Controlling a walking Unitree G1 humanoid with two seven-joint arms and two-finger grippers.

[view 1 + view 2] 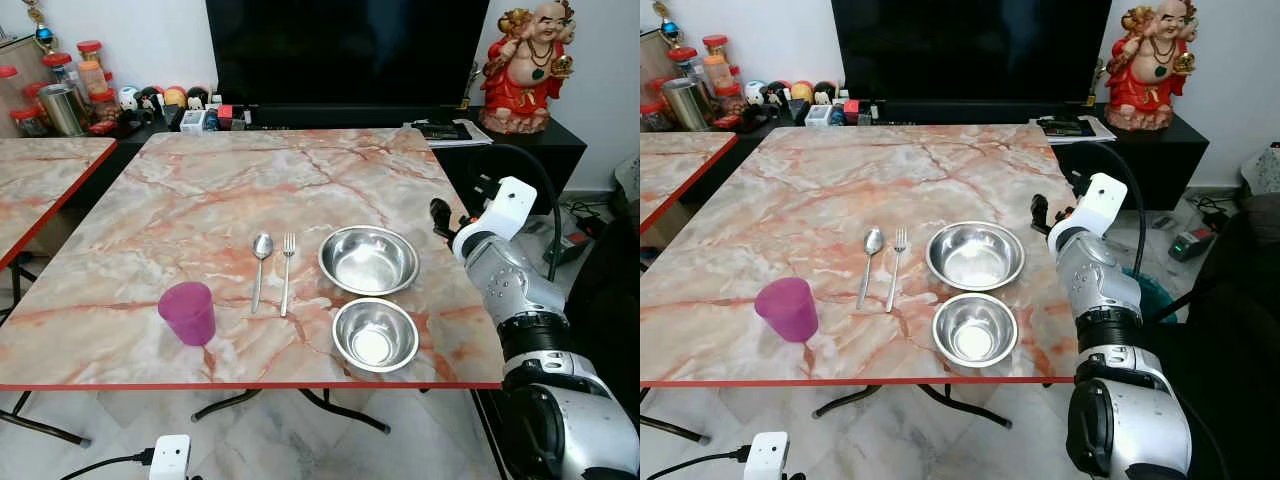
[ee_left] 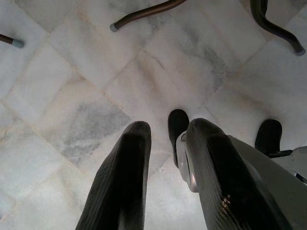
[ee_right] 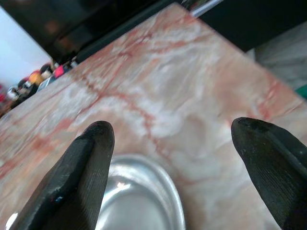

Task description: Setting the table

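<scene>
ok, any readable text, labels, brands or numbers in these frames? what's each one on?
No text can be read anywhere.
Jars and small items on the TV stand: any labels too small to read.
Papers by the statue: print blurred.
Cup, bowls, spoon, fork: no markings visible.

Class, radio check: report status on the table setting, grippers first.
Right gripper open, empty, beside larger round steel bowl. Left gripper open, over floor. Smaller steel bowl, spoon, fork, purple plastic cup laid out. Nothing obstructing.
</scene>
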